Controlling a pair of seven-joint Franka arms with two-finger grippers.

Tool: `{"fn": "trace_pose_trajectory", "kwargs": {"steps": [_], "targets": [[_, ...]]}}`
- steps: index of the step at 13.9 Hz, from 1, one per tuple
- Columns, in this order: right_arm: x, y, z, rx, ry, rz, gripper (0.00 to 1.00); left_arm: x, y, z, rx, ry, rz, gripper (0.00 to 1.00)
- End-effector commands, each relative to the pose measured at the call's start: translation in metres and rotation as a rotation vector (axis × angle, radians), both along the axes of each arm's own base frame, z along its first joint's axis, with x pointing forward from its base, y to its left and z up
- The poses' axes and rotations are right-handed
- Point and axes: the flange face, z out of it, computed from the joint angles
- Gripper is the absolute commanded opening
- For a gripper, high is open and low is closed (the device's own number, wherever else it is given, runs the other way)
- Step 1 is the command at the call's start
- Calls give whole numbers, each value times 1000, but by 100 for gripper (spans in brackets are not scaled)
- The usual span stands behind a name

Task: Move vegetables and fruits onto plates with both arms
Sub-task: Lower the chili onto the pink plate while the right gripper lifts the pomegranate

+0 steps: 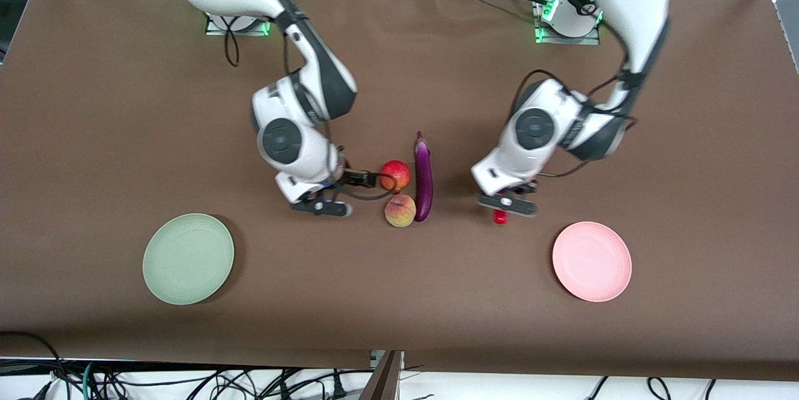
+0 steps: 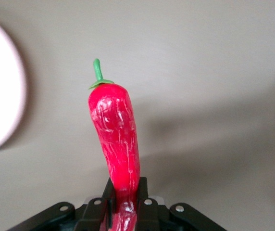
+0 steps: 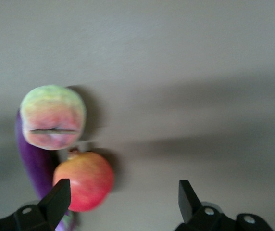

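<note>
Over the table | left pincer (image 2: 124, 204) clamped on chili pepper (image 2: 115, 134) | right pincer (image 3: 123, 204) spread wide, holding nothing

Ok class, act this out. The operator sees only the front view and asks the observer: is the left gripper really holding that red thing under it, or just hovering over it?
Observer: Holding it. The left wrist view shows the left gripper shut on the chili pepper at its thin end, with the green stem pointing away.
Operator: And the right gripper, has it got a fruit?
Observer: No. The right wrist view shows the right gripper open and gripping nothing. The pomegranate lies on the table near one finger.
</note>
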Motion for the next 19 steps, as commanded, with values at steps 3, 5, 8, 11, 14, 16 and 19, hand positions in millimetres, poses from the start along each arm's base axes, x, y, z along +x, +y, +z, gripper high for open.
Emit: {"fn": "trace_pose_trajectory", "kwargs": {"steps": [3,5,8,11,14,16,19], "targets": [[-22,46,-35,17,-39,-18,99,43,128,21,41,-31,-27,1],[-30,59,-48,18,-57,-44,99,67,171,10,98,-48,-98,1],[-34,64,-56,14,-63,-37,99,88,179,-12,151,-55,-184,2],[-34,63,-63,-2,-65,-28,99,97,174,-29,181,-54,-249,2],[-39,67,-71,-9,-58,-20,99,97,165,-45,156,-65,-258,2],[-39,68,-72,-6,-63,-21,98,96,163,-54,147,-61,-261,2],[-38,67,-71,1,-61,-47,45,96,153,-75,123,-68,-270,3]]}}
